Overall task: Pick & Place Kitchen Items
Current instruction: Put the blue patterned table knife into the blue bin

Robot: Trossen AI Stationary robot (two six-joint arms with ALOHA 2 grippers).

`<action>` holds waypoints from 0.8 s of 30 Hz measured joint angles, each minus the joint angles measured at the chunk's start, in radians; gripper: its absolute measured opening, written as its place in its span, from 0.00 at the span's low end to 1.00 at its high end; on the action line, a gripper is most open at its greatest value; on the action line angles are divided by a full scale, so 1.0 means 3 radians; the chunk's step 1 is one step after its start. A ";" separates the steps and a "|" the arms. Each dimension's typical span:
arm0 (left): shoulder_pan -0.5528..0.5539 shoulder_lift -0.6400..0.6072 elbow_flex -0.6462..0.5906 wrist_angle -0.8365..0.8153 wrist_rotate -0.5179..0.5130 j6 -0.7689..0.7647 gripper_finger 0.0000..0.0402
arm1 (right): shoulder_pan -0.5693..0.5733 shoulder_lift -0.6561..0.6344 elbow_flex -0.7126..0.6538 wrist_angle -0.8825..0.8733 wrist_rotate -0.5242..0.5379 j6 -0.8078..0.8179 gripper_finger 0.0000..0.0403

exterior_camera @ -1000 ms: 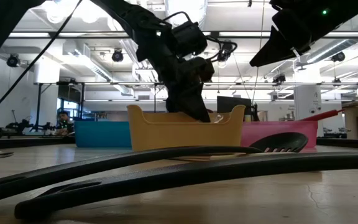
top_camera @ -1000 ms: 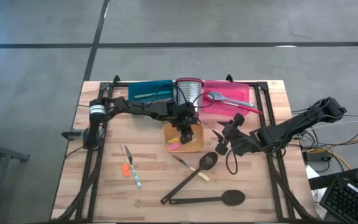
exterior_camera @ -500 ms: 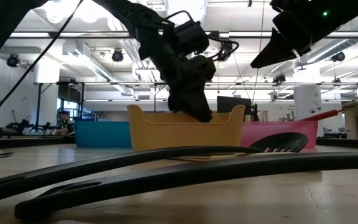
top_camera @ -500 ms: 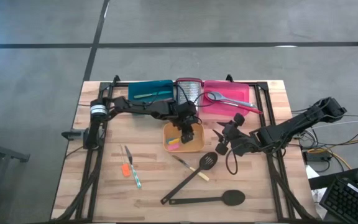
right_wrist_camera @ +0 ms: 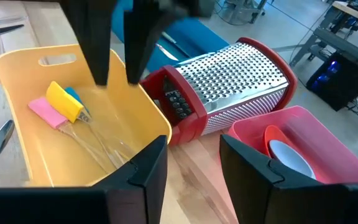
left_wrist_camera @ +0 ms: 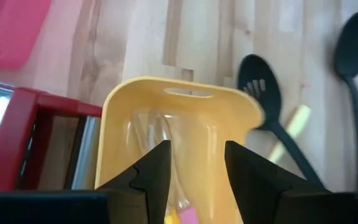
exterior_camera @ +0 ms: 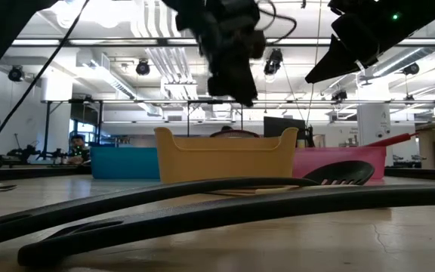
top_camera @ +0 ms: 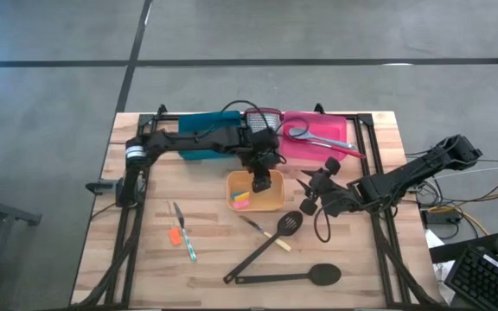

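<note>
The left gripper [top_camera: 261, 179] hangs parted and empty above the orange tray [top_camera: 272, 201], where pink and yellow pieces [right_wrist_camera: 58, 106] lie. The right gripper [top_camera: 316, 188], parted and empty, hovers right of it.

My two arms are dark, almost black, made of long thin links with chunky joints. The left arm [top_camera: 193, 145] has a white band with a little marking near its base, and a black cable loops over its wrist. The right arm [top_camera: 405, 177] has a looping black cable too. My fingers [right_wrist_camera: 135, 171] are flat, dark and blocky.
</note>
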 joint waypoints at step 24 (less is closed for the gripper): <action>-0.1024 -0.0292 0.0780 -0.0861 -0.0813 -0.0031 0.38 | 0.0000 0.0000 -0.0001 0.0000 0.0001 -0.0003 0.22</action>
